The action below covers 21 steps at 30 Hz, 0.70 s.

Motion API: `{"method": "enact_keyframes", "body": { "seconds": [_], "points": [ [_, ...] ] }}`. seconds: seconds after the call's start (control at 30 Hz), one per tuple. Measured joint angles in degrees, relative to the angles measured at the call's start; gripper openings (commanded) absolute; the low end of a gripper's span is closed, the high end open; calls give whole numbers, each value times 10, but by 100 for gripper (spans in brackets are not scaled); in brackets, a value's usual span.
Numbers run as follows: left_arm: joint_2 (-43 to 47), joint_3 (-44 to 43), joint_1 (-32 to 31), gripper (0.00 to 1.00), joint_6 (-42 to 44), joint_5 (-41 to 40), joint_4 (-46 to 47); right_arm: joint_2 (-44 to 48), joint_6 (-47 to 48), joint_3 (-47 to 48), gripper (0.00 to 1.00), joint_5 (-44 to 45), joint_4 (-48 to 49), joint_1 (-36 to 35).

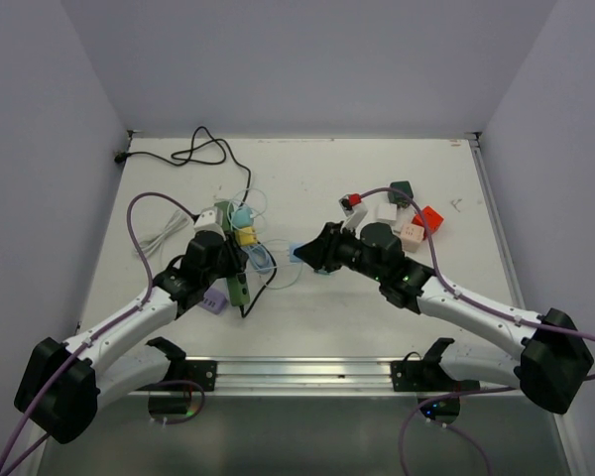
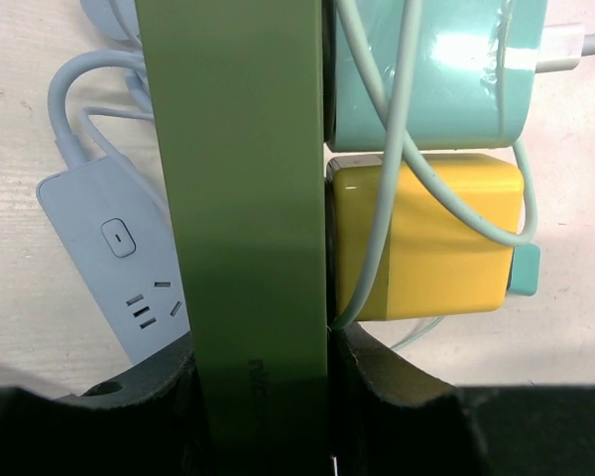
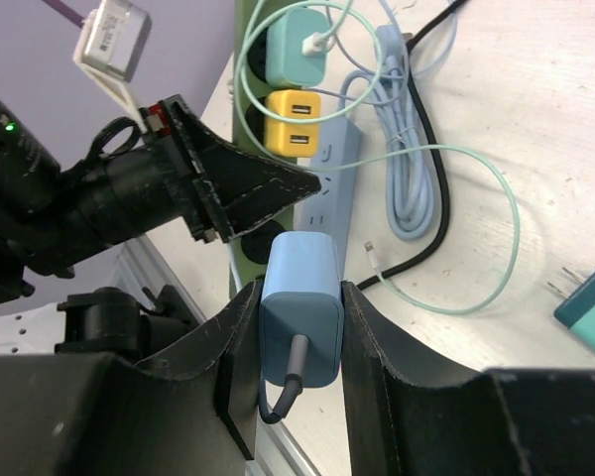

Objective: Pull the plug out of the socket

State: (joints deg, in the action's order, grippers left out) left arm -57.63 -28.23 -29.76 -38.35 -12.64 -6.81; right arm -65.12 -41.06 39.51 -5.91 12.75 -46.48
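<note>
The socket point(image 1: 240, 288) is a long dark green power strip, and my left gripper point(image 1: 233, 270) is shut across it. In the left wrist view the socket point(image 2: 248, 198) runs up between my left gripper's point(image 2: 263, 342) jaws, with a yellow adapter point(image 2: 431, 238) and a teal adapter point(image 2: 426, 74) plugged into it. My right gripper point(image 3: 299, 297) is shut on the plug point(image 3: 299, 283), a light blue cube with a grey cable. From above, the plug point(image 1: 299, 253) sits right of the socket, apart from it. An empty black outlet point(image 3: 268, 246) shows behind the plug.
A light blue strip point(image 2: 119, 268) lies beside the socket, tangled with pale cables. A purple strip point(image 1: 214, 300) sits under my left arm. Loose adapters, one of them red point(image 1: 428, 218), cluster at the back right. A black cord point(image 1: 193, 154) loops at the back left. A teal plug point(image 3: 587, 307) lies loose.
</note>
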Motion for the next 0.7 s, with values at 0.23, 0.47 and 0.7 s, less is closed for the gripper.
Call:
{"method": "enact_keyframes", "body": {
  "seconds": [0.23, 0.47, 0.7],
  "points": [
    [2, 0, 0, 0, -5, 5, 3, -9, -1, -29, 0, 6, -3, 19],
    [2, 0, 1, 0, -16, 12, 5, -76, -20, -73, 0, 2, 30, 31],
    [1, 0, 1, 0, -18, 37, 38, -151, -35, -78, 11, -27, 65, 33]
  ]
}}
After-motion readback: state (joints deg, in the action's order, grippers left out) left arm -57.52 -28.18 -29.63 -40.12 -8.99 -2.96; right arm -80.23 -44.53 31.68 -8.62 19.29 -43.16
